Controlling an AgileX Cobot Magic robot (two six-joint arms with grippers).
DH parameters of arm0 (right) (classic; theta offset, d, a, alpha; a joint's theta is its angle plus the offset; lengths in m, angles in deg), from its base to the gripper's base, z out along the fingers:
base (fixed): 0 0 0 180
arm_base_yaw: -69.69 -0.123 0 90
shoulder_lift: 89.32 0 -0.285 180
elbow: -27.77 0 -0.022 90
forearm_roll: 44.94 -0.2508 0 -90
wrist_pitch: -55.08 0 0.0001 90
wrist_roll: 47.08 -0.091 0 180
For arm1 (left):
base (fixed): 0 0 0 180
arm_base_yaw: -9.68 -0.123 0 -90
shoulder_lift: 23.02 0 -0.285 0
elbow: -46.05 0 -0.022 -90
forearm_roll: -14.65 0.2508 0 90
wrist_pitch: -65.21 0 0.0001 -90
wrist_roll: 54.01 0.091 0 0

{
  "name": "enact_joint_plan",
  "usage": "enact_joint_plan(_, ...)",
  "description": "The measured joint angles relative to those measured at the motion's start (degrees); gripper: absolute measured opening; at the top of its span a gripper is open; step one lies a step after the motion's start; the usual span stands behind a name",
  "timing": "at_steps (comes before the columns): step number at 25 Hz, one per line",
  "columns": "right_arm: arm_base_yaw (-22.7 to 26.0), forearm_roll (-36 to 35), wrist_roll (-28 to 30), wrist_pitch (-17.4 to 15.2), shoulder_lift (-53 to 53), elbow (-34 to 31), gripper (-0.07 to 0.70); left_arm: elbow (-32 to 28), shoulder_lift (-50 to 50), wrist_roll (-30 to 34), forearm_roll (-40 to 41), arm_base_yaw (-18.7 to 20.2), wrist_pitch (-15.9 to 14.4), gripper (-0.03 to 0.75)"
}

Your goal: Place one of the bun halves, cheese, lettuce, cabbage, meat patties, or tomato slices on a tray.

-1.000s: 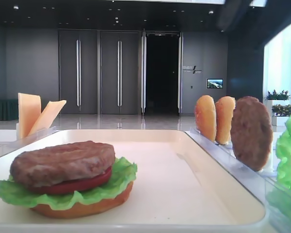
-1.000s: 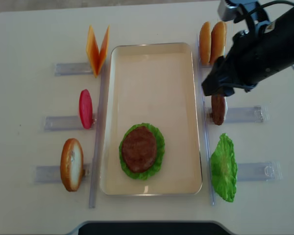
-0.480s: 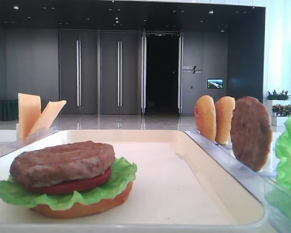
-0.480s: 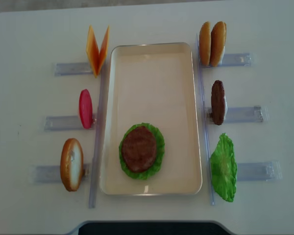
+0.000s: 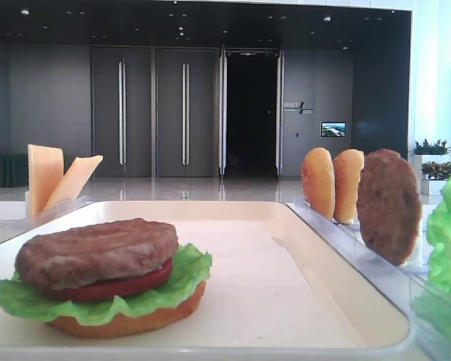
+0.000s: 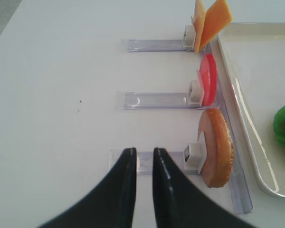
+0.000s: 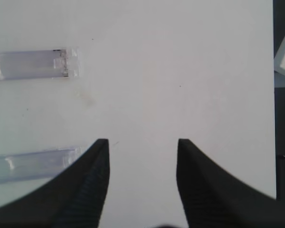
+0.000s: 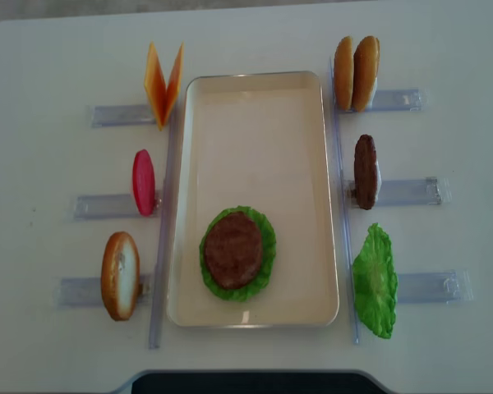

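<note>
We see our right gripper (image 7: 142,185) with jaws apart, holding nothing, over bare white table (image 7: 180,71); the table's edge lies to its right, 2 clear racks (image 7: 33,64) ahead-left. Our left gripper (image 6: 141,190) is closed and empty above a rack end, with open table on its left. To its right stand 1 bun half (image 6: 217,147), 1 tomato slice (image 6: 208,85) and 2 cheese slices (image 6: 209,23). On the tray (image 8: 255,139) sits 1 meat patty (image 8: 232,249) stacked on lettuce (image 8: 267,238). Another patty (image 8: 365,171) stands racked, with 2 buns (image 8: 355,72) and 1 lettuce leaf (image 8: 375,281).
</note>
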Motion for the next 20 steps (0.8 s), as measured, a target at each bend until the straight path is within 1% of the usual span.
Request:
enact_joint_plan(5, 0.00, 0.02, -0.73, -0.04, -1.82, 0.00, 0.345, 0.00, 0.00, 0.00, 0.00, 0.00, 0.00, 0.093)
enact_joint_plan(9, 0.00, 0.02, -0.95, -0.04, -7.11, -0.68, 0.345, 0.00, 0.00, 0.00, 0.00, 0.00, -0.05, 0.093)
enact_joint_plan(11, 0.00, 0.02, -0.95, 0.07, -11.32, -2.55, 0.345, 0.00, 0.00, 0.00, 0.00, 0.00, -0.05, 0.093)
enact_joint_plan(13, 0.00, 0.02, -0.95, 0.07, -15.89, -5.65, 0.345, 0.00, 0.00, 0.00, 0.00, 0.00, -0.05, 0.093)
enact_joint_plan(15, 0.00, -0.03, -0.95, 0.00, -22.93, -8.69, 0.345, 0.00, 0.00, 0.00, 0.00, 0.00, -0.11, 0.093)
enact_joint_plan(20, 0.00, -0.03, -0.95, -0.20, -34.95, -15.96, 0.345, 0.00, 0.00, 0.00, 0.00, 0.00, -0.17, 0.093)
